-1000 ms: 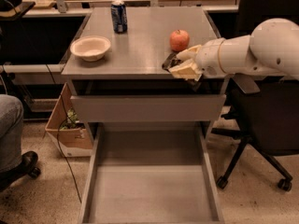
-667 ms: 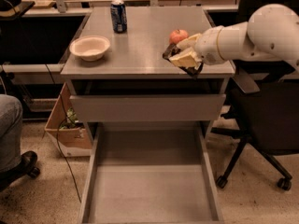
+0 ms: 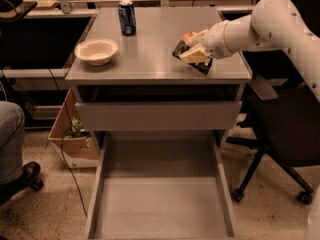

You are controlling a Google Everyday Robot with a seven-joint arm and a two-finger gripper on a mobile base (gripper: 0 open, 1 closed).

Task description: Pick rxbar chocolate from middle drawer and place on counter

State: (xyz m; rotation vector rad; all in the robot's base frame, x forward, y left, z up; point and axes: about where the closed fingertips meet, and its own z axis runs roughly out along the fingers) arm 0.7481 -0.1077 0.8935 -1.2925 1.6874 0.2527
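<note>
Still pinching the rxbar chocolate [image 3: 204, 67] in the end effector [image 3: 195, 55], now further in over the right near corner of the tabletop [image 3: 150, 51], so pretty much just set-down to go.

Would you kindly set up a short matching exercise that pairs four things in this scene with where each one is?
Things:
1. soda can
2. bowl
3. rxbar chocolate
4. middle drawer

Places:
A. pulled open, low beneath the counter
B. held in the gripper at the counter's right side
C. upright near the counter's back edge
D. on the counter's left front part

Pairs: 1-C, 2-D, 3-B, 4-A
</note>
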